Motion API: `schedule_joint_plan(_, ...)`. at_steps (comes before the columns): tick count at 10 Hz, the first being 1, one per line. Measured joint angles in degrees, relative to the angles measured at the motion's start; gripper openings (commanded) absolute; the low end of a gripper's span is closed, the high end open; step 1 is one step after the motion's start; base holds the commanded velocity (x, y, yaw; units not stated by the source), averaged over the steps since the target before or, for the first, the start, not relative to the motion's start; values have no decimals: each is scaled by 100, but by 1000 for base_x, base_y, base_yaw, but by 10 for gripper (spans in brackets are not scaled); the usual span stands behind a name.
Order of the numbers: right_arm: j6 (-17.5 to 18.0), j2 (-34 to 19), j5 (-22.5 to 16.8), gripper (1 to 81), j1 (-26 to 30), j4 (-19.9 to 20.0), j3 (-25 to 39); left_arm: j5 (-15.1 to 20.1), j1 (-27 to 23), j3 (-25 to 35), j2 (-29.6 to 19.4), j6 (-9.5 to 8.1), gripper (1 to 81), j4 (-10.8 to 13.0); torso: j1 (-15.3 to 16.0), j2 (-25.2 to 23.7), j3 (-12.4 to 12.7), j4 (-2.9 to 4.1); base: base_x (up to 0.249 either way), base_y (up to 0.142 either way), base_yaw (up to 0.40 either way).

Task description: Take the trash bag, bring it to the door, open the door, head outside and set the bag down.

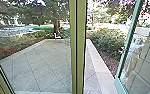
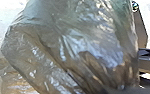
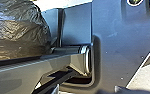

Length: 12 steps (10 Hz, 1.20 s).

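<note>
The exit through the doorway seemed to be in hand, one glass door standing open beside the paved yard. The trash bag was close against the robot; whether any jaws pinched it, I couldn't tell. Passing through called for clearing the green post.

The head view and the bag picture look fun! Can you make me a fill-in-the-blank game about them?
The big, shiny, crinkly thing in the left wrist view is a trash ____.
In the head view, the tall, leafy plant with a brown trunk is a ____.
The leaves of the bushes are the colour ____.
The paving is not indoors but ____.

Missing words: bag; tree; green; outdoors.
</note>
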Motion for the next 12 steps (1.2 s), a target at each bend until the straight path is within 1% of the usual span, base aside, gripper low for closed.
schedule_joint_plan(7, 2, 40, 2, 811, 0, -5, 0, 9, -2, -11, -18, 11, 10, 0, 0, -2, 2, 0, 0, -72, 0)
schedule_joint_plan(9, 0, -1, -5, 811, 16, -5, -52, -9, 5, 38, 61, 11, 10, 0, 0, -2, 2, 0, 0, -74, 0)
schedule_joint_plan(12, 0, 11, -9, 811, 16, -5, -30, -5, 11, 16, 28, 11, 10, 57, -2, -2, 2, 0, 0, -83, 0)
